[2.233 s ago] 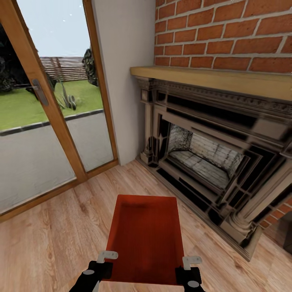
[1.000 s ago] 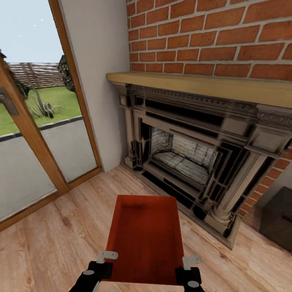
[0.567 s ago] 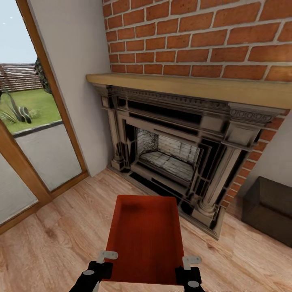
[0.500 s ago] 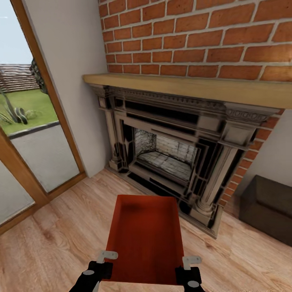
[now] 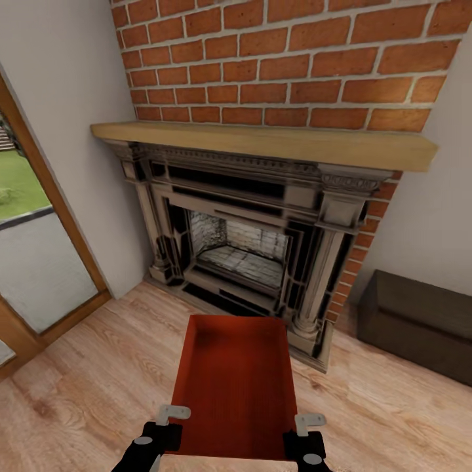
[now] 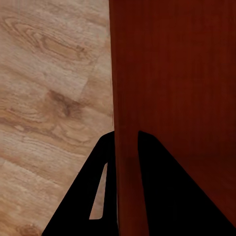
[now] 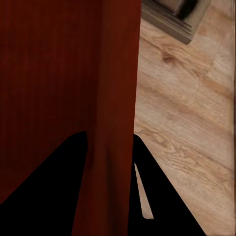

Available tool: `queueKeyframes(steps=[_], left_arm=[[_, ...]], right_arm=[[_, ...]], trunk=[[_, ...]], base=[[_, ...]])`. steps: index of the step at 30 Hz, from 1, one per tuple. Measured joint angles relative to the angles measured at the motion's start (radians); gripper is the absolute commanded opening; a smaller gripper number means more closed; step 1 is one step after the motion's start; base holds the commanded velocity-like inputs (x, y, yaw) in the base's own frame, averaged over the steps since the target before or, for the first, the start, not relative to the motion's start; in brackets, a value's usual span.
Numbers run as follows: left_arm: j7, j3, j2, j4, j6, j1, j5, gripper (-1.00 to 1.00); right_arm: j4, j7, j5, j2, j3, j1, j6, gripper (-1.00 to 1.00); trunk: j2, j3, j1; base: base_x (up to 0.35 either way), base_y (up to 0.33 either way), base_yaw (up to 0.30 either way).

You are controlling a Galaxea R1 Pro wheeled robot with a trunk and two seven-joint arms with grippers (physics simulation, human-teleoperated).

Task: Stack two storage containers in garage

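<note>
1. Black fingers of the left gripper [image 5: 172, 425] pinched the left wall of the bin [image 5: 236, 383], one finger inside and one outside.
2. The right gripper [image 5: 305, 432] pinched the right wall the same way, probably so the bin would not tip on the way.
3. Both arms reached forward, low and side by side, with the bin level above the wood floor [image 5: 98, 373].
4. The bin was in the living room, in front of the fireplace [image 5: 242, 242], with a dark cabinet [image 5: 419, 324] to the right.
5. I think the garage trip had hardly begun.
</note>
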Motion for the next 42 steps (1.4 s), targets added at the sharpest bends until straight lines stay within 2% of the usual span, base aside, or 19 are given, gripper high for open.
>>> queueKeyframes(steps=[42], left_arm=[[0.003, -0.002, 0.001, 0.001, -0.003, 0.0, 0.005, -1.0]], right_arm=[[-0.003, -0.003, 0.003, 0.0, 0.0, 0.0, 0.001, -1.0]], trunk=[[0.0, 0.019, 0.0]], base=[[0.0, 0.0, -0.27]])
